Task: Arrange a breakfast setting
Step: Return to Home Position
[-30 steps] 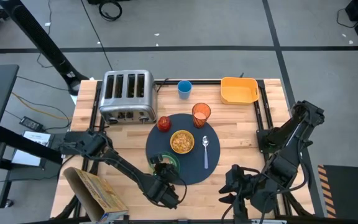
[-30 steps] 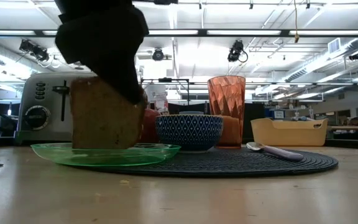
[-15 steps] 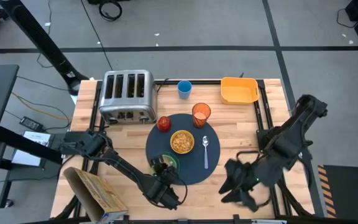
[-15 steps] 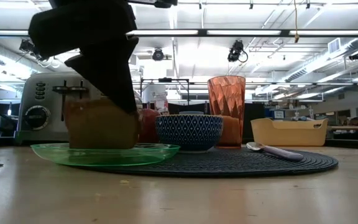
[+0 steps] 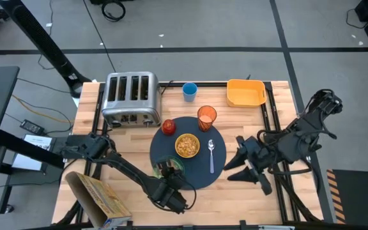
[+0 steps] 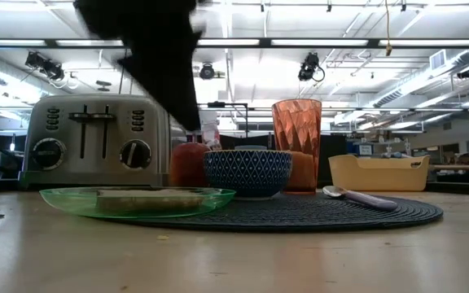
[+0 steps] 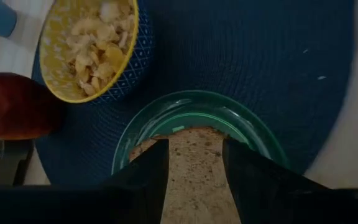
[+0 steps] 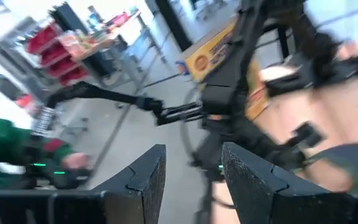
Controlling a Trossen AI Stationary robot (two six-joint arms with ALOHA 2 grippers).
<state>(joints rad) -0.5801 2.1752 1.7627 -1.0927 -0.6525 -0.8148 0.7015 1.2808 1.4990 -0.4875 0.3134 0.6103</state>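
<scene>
The toast slice [image 6: 149, 199] lies flat on the translucent green plate [image 6: 72, 199], which sits on the near left part of the round navy mat [image 5: 197, 177]. My left gripper [image 5: 166, 171] hovers open just above the toast. In the left wrist view [image 7: 194, 149] its fingers stand on either side of the toast [image 7: 194, 174], apart from it. The cereal bowl [image 5: 187, 145], silver spoon [image 5: 211, 156], orange tumbler [image 5: 206, 117] and red apple [image 5: 168, 126] rest on the mat. My right gripper [image 5: 232, 160] is open and empty, in the air just right of the mat.
A silver toaster [image 5: 131, 96] stands at the far left. A small blue cup [image 5: 190, 91] and a yellow bin [image 5: 245, 92] stand along the far edge. A cereal box [image 5: 98, 195] lies at the near left corner. Bare wood shows right of the mat.
My left gripper has let go of the toast. The toast, which stood on edge on the green plate, has tipped over and now lies flat on it. My right arm has swung from the table's near edge toward the far edge, beside the mat's right rim.
</scene>
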